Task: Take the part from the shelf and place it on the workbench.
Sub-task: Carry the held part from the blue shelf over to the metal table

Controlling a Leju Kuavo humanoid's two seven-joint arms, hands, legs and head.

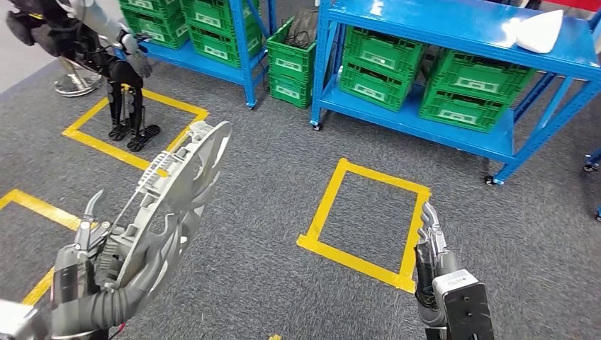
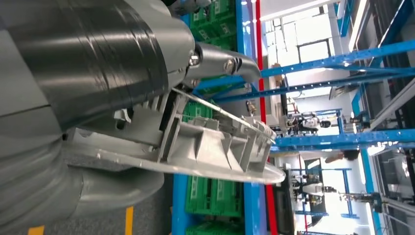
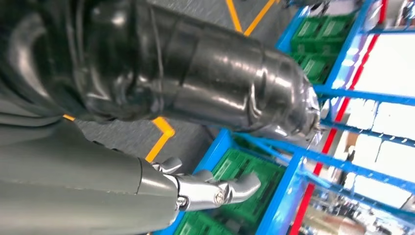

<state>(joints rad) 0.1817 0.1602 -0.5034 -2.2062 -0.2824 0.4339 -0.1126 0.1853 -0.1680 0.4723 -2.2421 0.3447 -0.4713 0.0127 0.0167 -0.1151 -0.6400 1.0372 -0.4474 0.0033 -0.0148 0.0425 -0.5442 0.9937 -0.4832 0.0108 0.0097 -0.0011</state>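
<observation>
From the head camera I see my left hand (image 1: 88, 265) at the lower left of the frame, clamped on the part (image 1: 181, 188), a round grey plastic fan housing with ribs, which rises tilted from the hand toward the middle left of the frame, above the grey carpet (image 1: 269, 212). The left wrist camera shows the same part (image 2: 215, 147) edge-on, pressed between the thick thumb and the dark fingers (image 2: 98, 54). My right hand (image 1: 429, 244) sits at the lower right, holding nothing, its fingers straight and close together, over the corner of a yellow tape rectangle (image 1: 365, 219). Blue shelves (image 1: 468, 28) with green crates (image 1: 375, 67) run across the top of the frame, and another robot (image 1: 106, 64) stands at the upper left.
</observation>
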